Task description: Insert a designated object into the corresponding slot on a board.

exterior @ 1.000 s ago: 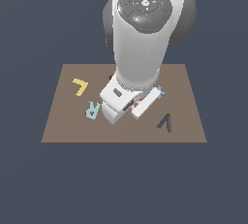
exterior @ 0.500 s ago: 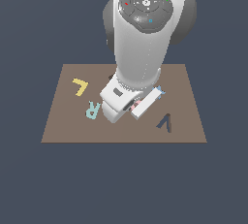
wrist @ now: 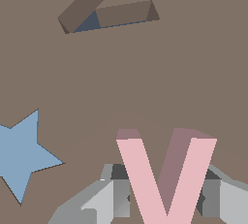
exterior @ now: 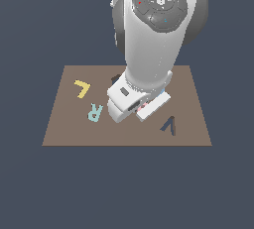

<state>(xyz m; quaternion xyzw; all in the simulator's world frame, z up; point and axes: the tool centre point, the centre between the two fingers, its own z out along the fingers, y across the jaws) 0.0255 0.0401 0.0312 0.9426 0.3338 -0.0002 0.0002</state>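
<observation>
So the gripper (wrist: 164,203) is sitting low over the board (exterior: 69,124), and in the wrist view the pink V (wrist: 164,174) is standing right between the two fingers (wrist: 109,201), one on each side of it. They look to be touching its arms, so I'd say the jaws are closed narrow and clamping it, though the contact itself is mostly cut off at the frame edge.

What matters next: the V-shaped slot (exterior: 168,125) is lying well apart from the piece, toward the exterior view's right and nearer edge. In the wrist view the V's arms are opening away from the gripper and its tip is pointing back into it, while the slot (wrist: 104,12) looks rotated relative to it. So I'm guessing a twist is needed besides the carry.

The light-blue star (wrist: 22,157) is lying just beside the piece.
</observation>
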